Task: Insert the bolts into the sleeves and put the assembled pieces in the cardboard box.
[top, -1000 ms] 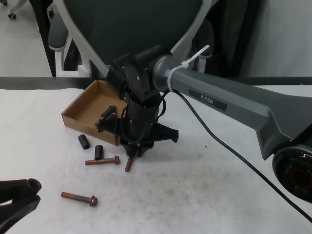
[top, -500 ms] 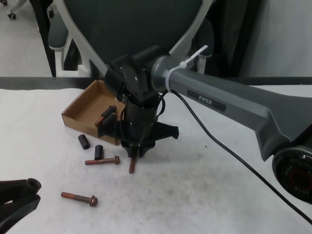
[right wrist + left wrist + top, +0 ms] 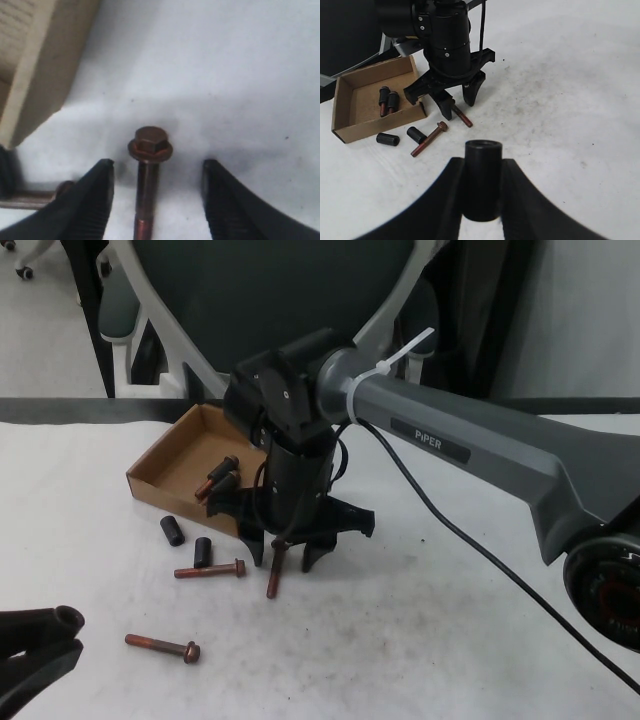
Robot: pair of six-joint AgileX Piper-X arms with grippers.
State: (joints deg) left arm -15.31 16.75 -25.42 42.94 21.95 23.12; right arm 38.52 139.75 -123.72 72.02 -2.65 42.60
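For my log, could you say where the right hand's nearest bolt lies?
In the right wrist view, the bolt lies on the bench between the open right hand's fingers, beside the cardboard box.

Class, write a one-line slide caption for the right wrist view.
Open right claw straddles a copper bolt lying on the white bench near the cardboard box.

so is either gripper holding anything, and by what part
The left gripper holds a black sleeve, pinched by its sides with the open end poking out. The right gripper holds nothing: it is open astride a bolt lying on the bench.
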